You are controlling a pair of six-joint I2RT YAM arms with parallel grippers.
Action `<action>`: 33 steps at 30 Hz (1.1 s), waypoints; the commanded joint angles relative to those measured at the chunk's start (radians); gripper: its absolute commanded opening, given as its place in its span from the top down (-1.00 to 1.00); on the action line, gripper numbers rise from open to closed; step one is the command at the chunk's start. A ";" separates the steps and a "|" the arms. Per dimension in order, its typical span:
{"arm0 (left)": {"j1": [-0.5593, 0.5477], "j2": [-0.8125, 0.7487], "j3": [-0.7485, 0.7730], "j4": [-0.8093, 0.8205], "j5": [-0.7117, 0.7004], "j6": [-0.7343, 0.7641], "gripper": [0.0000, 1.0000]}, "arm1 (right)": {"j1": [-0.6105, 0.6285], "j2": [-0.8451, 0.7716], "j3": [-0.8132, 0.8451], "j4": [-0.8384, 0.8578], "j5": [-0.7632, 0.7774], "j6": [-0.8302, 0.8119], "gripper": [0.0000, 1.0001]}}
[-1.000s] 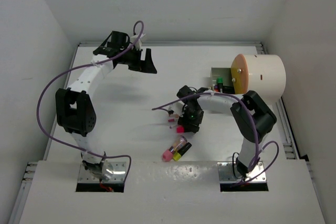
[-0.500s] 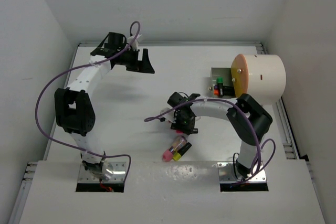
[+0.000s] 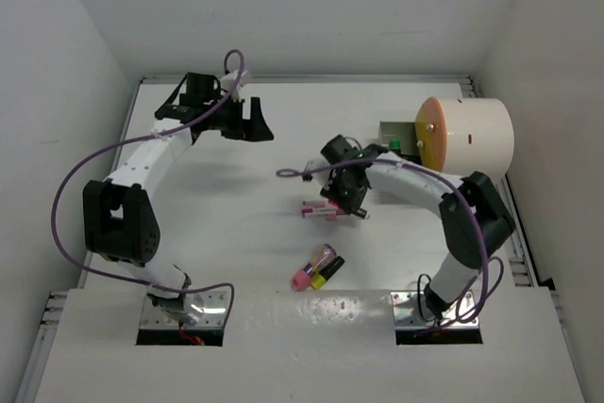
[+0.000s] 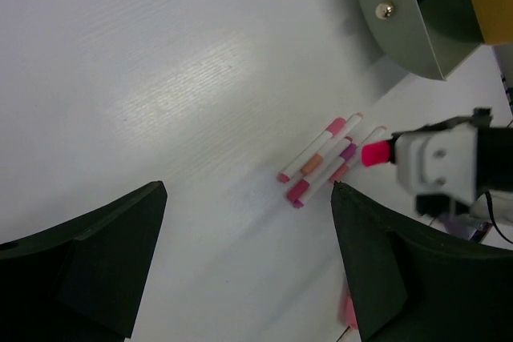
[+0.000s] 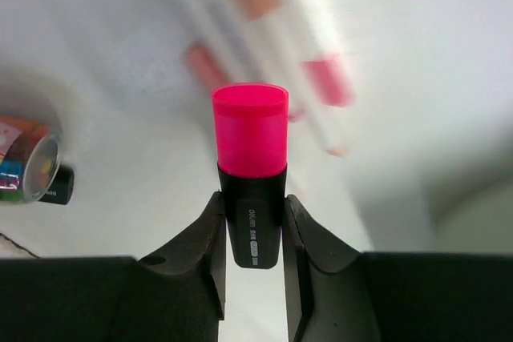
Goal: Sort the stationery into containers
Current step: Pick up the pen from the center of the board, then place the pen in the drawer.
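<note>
Right claw (image 5: 252,206) grips the pink highlighter (image 5: 250,138), pointing lengthwise out past its tips; the drum (image 3: 477,139) lies away to its right.

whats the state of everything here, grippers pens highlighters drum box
right gripper, fingers shut on the pink highlighter
pink highlighter, capped, held by its black body
left gripper, open, empty
pens, lying flat, bunched side by side
loose highlighters, lying flat near the front edge
drum, on its side, orange end facing left
box, beside the drum, green thing inside
</note>
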 commanded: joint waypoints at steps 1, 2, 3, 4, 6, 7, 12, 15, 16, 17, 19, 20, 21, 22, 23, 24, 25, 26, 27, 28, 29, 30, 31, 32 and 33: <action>0.002 -0.094 -0.033 0.111 -0.019 0.007 -0.80 | -0.099 -0.113 0.178 -0.072 0.008 0.065 1.00; 0.000 -0.097 -0.038 0.110 -0.019 0.020 -0.80 | -0.122 -0.116 0.245 -0.085 0.008 0.069 1.00; -0.006 -0.103 -0.046 0.110 -0.019 0.027 -0.80 | -0.163 -0.118 0.277 -0.100 0.014 0.075 1.00; -0.012 -0.106 -0.052 0.107 -0.020 0.031 -0.80 | -0.185 -0.113 0.305 -0.111 0.031 0.076 1.00; -0.039 -0.114 -0.070 0.105 -0.032 0.050 -0.80 | -0.229 -0.101 0.357 -0.102 0.132 0.073 1.00; -0.050 -0.117 -0.078 0.105 -0.037 0.056 -0.80 | -0.240 -0.076 0.370 -0.083 0.188 0.075 1.00; -0.113 -0.145 -0.119 0.101 -0.069 0.088 -0.80 | -0.343 0.003 0.468 -0.094 0.356 0.081 1.00; -0.136 -0.154 -0.139 0.096 -0.071 0.106 -0.80 | -0.373 0.011 0.465 -0.083 0.364 0.078 1.00; -0.141 -0.155 -0.148 0.095 -0.071 0.113 -0.80 | -0.377 0.013 0.462 -0.080 0.364 0.076 0.99; -0.151 -0.163 -0.152 0.090 -0.074 0.122 -0.80 | -0.381 0.017 0.459 -0.083 0.362 0.079 0.82; -0.161 -0.171 -0.178 0.098 -0.080 0.125 -0.81 | -0.383 0.017 0.460 -0.083 0.356 0.084 0.60; -0.168 -0.187 -0.194 0.108 -0.071 0.128 -0.82 | -0.381 0.017 0.462 -0.085 0.355 0.090 0.26; -0.174 -0.198 -0.208 0.113 -0.068 0.134 -0.82 | -0.381 0.019 0.465 -0.085 0.353 0.093 0.13; -0.182 -0.207 -0.221 0.115 -0.069 0.145 -0.82 | -0.383 0.020 0.468 -0.092 0.353 0.095 0.02; -0.203 -0.229 -0.245 0.115 -0.072 0.172 -0.82 | -0.383 0.023 0.479 -0.099 0.353 0.093 -0.06; -0.214 -0.240 -0.256 0.110 -0.079 0.189 -0.82 | -0.383 0.025 0.482 -0.108 0.355 0.093 -0.16; -0.226 -0.253 -0.267 0.107 -0.080 0.221 -0.82 | -0.381 0.023 0.485 -0.109 0.355 0.093 -0.18; -0.255 -0.279 -0.285 0.095 -0.080 0.257 -0.80 | -0.381 0.022 0.486 -0.109 0.353 0.093 -0.21; -0.274 -0.292 -0.293 0.092 -0.080 0.272 -0.80 | -0.381 0.016 0.489 -0.117 0.355 0.095 -0.24; -0.291 -0.304 -0.305 0.082 -0.080 0.306 -0.77 | -0.381 0.011 0.502 -0.122 0.344 0.093 -0.24; -0.324 -0.337 -0.322 0.078 -0.073 0.321 -0.71 | -0.381 0.008 0.508 -0.135 0.338 0.096 -0.24; -0.343 -0.352 -0.334 0.073 -0.065 0.340 -0.65 | -0.381 -0.007 0.517 -0.149 0.324 0.108 -0.23; -0.383 -0.385 -0.343 0.069 -0.057 0.372 -0.54 | -0.381 -0.018 0.541 -0.160 0.278 0.119 -0.21; -0.406 -0.402 -0.357 0.069 -0.053 0.384 -0.48 | -0.381 -0.033 0.554 -0.171 0.252 0.127 -0.19; -0.430 -0.414 -0.385 0.070 -0.057 0.392 -0.41 | -0.384 -0.048 0.566 -0.201 0.217 0.151 -0.14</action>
